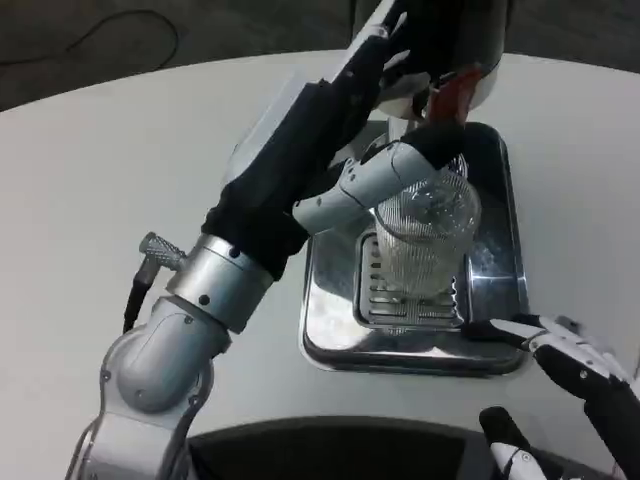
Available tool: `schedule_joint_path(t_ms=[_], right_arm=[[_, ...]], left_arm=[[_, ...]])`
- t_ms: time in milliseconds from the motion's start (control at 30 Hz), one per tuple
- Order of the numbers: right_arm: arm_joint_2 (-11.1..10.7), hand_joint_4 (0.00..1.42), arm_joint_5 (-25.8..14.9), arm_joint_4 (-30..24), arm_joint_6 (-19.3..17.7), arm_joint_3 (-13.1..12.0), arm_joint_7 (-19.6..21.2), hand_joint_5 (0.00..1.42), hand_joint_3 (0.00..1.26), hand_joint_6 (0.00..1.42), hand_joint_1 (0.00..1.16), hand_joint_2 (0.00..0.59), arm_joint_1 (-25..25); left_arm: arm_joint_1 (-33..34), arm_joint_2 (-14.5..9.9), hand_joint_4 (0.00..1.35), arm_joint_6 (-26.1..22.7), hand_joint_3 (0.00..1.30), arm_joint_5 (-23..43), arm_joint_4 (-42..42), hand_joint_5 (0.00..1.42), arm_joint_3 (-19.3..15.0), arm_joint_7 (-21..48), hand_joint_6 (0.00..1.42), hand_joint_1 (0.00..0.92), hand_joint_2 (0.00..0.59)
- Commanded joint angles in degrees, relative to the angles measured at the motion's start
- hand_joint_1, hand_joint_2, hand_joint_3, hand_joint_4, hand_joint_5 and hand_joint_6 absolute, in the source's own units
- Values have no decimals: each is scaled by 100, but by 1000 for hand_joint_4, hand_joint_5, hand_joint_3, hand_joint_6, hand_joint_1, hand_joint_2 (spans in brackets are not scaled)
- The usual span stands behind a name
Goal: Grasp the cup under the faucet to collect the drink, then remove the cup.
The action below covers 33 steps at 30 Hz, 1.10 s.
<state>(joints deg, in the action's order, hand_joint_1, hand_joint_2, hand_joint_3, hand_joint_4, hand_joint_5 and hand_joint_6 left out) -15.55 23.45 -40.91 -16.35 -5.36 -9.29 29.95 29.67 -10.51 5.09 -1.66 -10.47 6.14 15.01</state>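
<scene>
A clear ribbed cup stands on the drain grate of a silver drip tray, beneath the red faucet lever of a black and silver dispenser. My left hand reaches over the tray's left side with its fingers spread up against the dispenser body. Its thumb stretches across just above the cup's rim, tip by the lever's lower end, and nothing is held. My right hand hovers at the bottom right, just off the tray's front right corner, fingers apart and empty.
The white table spreads wide to the left and front. A dark cable lies beyond its far left edge. The dispenser rises tall at the back of the tray.
</scene>
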Motion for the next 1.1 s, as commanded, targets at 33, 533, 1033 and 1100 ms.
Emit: schedule_joint_path(t_ms=[33,533,1033,1100], right_arm=[[37,230,-5,7,-8,-33,50,120,290,18,586,489,63],[53,230,-38,-19,-33,-70,57,120,290,18,597,481,105],[82,230,-19,-18,-53,-24,52,120,290,18,606,479,114],[89,230,-14,-14,-57,-16,54,120,290,18,607,479,115]], left_arm=[[193,57,52,-74,35,27,-82,139,52,69,146,202,24],[621,45,52,-3,35,19,307,138,188,308,127,205,32],[760,-96,107,-52,93,293,651,206,234,992,108,148,74],[745,-99,111,-45,112,304,648,211,214,958,108,141,81]])
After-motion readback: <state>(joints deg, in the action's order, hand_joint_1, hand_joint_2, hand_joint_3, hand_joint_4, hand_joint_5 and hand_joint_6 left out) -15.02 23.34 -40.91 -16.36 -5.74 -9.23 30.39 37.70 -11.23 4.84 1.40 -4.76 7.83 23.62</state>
